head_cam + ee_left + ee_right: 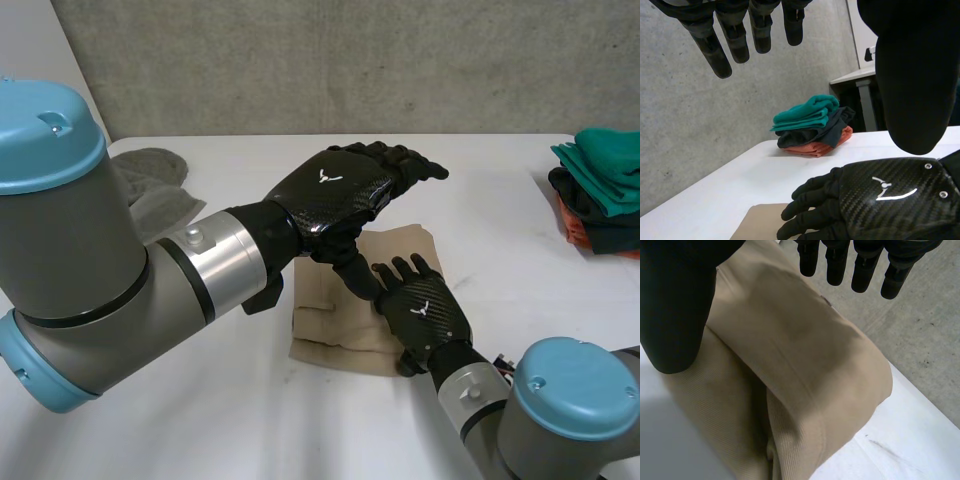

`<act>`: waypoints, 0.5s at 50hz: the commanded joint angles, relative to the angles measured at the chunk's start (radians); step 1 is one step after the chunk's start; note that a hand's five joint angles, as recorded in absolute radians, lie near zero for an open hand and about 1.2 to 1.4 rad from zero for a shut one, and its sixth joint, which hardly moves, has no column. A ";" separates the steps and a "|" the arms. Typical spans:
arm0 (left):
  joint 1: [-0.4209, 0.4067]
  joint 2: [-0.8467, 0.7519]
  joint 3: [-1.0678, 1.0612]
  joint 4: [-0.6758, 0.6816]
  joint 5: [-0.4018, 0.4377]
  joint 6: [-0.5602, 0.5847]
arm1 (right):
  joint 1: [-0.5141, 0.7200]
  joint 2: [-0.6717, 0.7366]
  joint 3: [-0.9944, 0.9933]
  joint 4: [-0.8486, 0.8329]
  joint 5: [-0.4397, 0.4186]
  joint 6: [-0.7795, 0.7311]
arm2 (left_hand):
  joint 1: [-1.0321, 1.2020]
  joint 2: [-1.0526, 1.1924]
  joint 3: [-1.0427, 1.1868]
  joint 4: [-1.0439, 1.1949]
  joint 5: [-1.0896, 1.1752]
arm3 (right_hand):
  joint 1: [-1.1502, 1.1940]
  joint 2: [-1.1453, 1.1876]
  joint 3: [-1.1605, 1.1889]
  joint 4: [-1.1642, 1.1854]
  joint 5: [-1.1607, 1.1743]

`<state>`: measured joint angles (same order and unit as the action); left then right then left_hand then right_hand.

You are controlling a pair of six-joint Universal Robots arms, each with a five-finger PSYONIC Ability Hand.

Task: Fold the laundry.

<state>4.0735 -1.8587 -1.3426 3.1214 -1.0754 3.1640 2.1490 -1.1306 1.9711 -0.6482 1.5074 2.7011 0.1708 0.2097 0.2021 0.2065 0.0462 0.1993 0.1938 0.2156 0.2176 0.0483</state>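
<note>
Right hand [425, 312], fingers relaxed, over tan cloth [325, 320] beneath its palm; left hand [335, 190] released, hovering above. Best press flat, smoothing fold outward without bunching.

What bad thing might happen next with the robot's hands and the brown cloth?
1. The left hand hangs open just above the right hand, and its thumb reaches down close to it. They might bump if either one moves carelessly.
2. The right hand seems to rest with open fingers on the brown cloth. If it slides away, it might drag the cloth and spoil the fold.
</note>
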 commanded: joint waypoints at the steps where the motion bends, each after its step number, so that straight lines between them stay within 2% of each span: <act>1: 0.001 -0.008 -0.001 0.002 -0.006 0.001 | 0.014 0.083 -0.049 -0.048 0.011 -0.006 | 0.013 -0.026 -0.018 -0.022 -0.037 | -0.025 -0.019 -0.041 -0.043 -0.048; 11: 0.001 -0.011 -0.001 0.002 -0.006 -0.001 | 0.012 0.123 -0.116 -0.097 0.036 -0.007 | 0.013 -0.026 -0.018 -0.022 -0.037 | -0.006 0.000 -0.022 -0.024 -0.029; 16: 0.001 -0.013 -0.001 0.002 -0.006 -0.001 | 0.008 0.149 -0.155 -0.100 0.034 -0.004 | 0.013 -0.026 -0.018 -0.022 -0.037 | 0.161 0.167 0.145 0.143 0.138; 20: 0.001 -0.013 -0.001 0.002 -0.006 -0.001 | 0.005 0.176 -0.189 -0.102 0.031 -0.001 | 0.013 -0.026 -0.018 -0.022 -0.037 | 0.513 0.518 0.497 0.494 0.489; 21: 0.001 -0.013 -0.001 0.002 -0.006 -0.001 | 0.005 0.187 -0.207 -0.102 0.028 0.005 | 0.013 -0.026 -0.018 -0.022 -0.037 | 0.860 0.865 0.844 0.841 0.836; 23: 0.002 -0.013 -0.001 0.002 -0.006 -0.001 | 0.003 0.195 -0.225 -0.103 0.028 0.009 | 0.013 -0.026 -0.018 -0.022 -0.037 | 1.196 1.201 1.179 1.177 1.172; 25: 0.002 -0.013 0.000 0.002 -0.006 -0.001 | 0.002 0.189 -0.254 -0.105 0.033 0.011 | 0.016 -0.023 -0.015 -0.019 -0.034 | 1.197 1.203 1.181 1.179 1.173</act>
<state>4.0745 -1.8713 -1.3438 3.1232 -1.0814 3.1630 2.1546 -0.9567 1.7806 -0.7510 1.5398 2.7011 0.1708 0.2097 0.2022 0.2065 0.0462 0.8809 0.9689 0.9576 0.9545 0.6447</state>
